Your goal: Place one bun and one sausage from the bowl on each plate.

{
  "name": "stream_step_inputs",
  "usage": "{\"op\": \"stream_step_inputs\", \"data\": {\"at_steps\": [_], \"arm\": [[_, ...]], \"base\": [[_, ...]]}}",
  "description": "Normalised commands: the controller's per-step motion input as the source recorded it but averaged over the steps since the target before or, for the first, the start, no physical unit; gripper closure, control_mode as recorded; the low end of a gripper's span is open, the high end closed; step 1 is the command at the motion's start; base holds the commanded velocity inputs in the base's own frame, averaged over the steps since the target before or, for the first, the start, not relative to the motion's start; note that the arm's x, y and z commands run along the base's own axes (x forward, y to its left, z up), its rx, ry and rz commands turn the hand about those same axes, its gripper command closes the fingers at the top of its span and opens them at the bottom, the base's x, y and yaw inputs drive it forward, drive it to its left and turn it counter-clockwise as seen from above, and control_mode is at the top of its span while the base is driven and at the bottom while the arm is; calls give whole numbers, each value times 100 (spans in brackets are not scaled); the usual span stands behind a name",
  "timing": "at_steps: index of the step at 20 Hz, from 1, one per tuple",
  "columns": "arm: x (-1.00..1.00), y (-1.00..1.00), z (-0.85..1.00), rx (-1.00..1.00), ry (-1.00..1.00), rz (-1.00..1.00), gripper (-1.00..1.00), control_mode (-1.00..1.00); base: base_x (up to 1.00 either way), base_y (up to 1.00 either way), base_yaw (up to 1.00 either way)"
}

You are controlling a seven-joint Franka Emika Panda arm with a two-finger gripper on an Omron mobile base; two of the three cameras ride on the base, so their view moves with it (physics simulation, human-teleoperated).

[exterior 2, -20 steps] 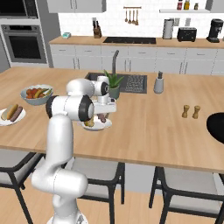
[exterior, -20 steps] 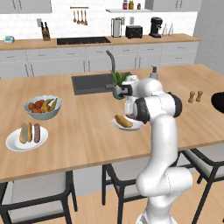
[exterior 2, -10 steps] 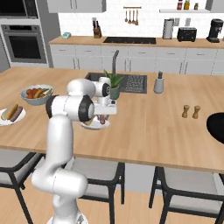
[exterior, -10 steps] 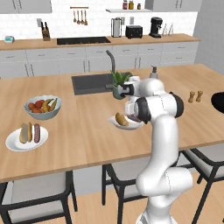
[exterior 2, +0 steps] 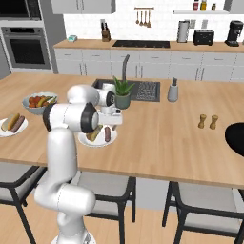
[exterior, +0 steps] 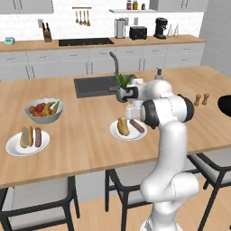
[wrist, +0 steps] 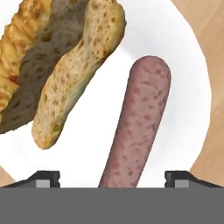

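1. Beneath the gripper (wrist: 112, 177), a white plate (wrist: 192, 78) is seen bearing a split bun (wrist: 65, 74) and a pink-brown sausage (wrist: 138, 127), lying side by side and apart.
2. The finger tips (wrist: 43, 178) are spread wide, either side of the sausage end, clamped on nothing.
3. In the base views a second plate (exterior: 13, 146), far to the gripper's left, is likewise filled.
4. A fruit bowl (exterior: 43, 109) stands beside that plate; a potted plant (exterior 2: 122, 93) lies just beyond the gripper.
5. The black bowl (exterior 2: 236, 138) is noted well to the right.

Two base views from behind, either side of the arm, sharing the counter (exterior: 90, 149); hand view close above the plate (wrist: 183, 57).
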Motion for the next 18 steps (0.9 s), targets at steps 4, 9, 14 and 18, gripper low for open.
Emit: {"op": "stream_step_inputs", "data": {"at_steps": [4, 9, 14, 18], "arm": [[-9, 0, 53, 0, 0, -1, -100, -100], [-73, 20, 86, 0, -11, 0, -100, -100], [-100, 61, 78, -3, -32, 0, -100, -100], [-100, 81, 54, -10, -35, 0, -100, -100]], "base": [[0, 0, 0], [0, 0, 0], [0, 0, 0], [0, 0, 0]]}}
